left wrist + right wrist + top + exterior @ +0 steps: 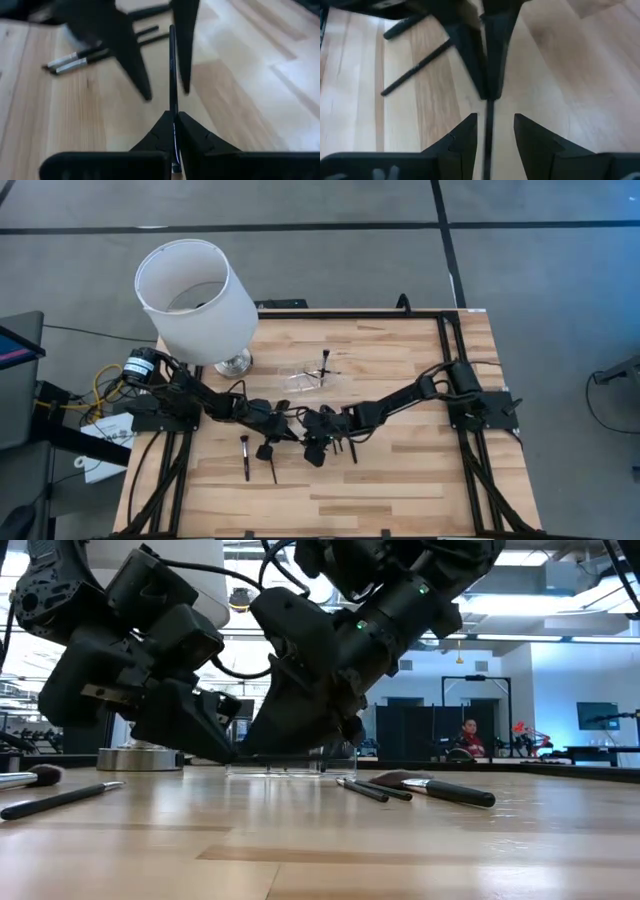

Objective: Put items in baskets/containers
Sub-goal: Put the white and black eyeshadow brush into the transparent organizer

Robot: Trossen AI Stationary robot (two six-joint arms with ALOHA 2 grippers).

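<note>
Brush handover mid-table, just in front of the clear holder (312, 378).

Lampshade (196, 300) stands beside the holder, not a target. Left gripper (174, 131) is clamped on one brush (172, 75); right gripper (492, 127) has fingers apart, straddling the same shaft. Judgement: right should close squarely before left releases, keeping the shaft aligned. Holder has one brush (325, 364) standing in it; more loose brushes (245, 456) lie in front of it.
</note>
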